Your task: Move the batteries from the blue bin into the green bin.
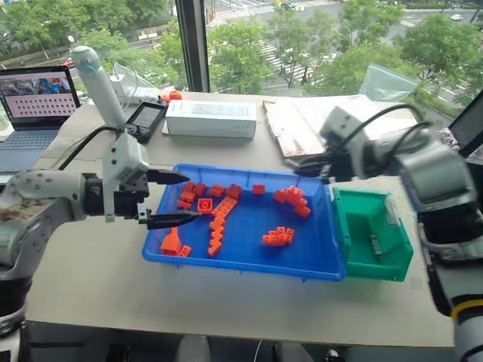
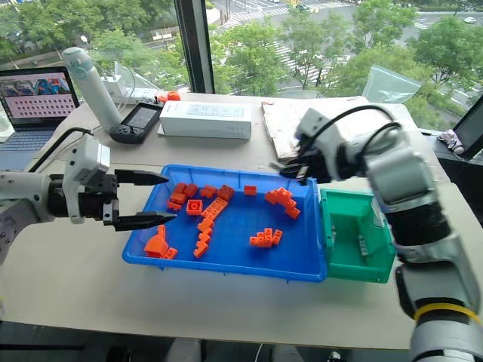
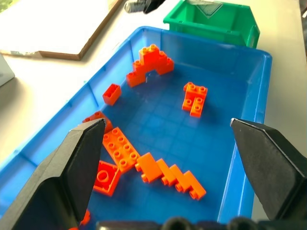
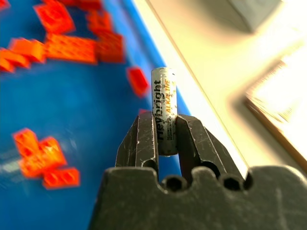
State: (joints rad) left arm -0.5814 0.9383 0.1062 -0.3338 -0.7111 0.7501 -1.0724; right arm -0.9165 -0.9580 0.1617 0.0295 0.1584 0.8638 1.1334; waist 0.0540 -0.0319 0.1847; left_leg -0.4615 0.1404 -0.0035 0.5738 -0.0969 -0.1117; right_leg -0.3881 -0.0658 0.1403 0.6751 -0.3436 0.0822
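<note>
My right gripper (image 4: 163, 124) is shut on a silver-grey battery (image 4: 163, 96), which stands up between the fingers. In the head views this gripper (image 1: 302, 167) hovers over the back right rim of the blue bin (image 1: 241, 264), close to the green bin (image 1: 377, 256). A small grey cylinder (image 1: 373, 243) lies inside the green bin. Over the left end of the blue bin, my left gripper (image 1: 177, 200) stands open with nothing between its fingers (image 3: 81, 158). Several orange bricks (image 1: 219, 222) are scattered in the blue bin.
Behind the bins lie a white box (image 1: 210, 118), a black handheld device (image 1: 145, 119) and a flat board (image 1: 294, 124). A laptop (image 1: 34, 98) stands at the far left. The green bin touches the blue bin's right end.
</note>
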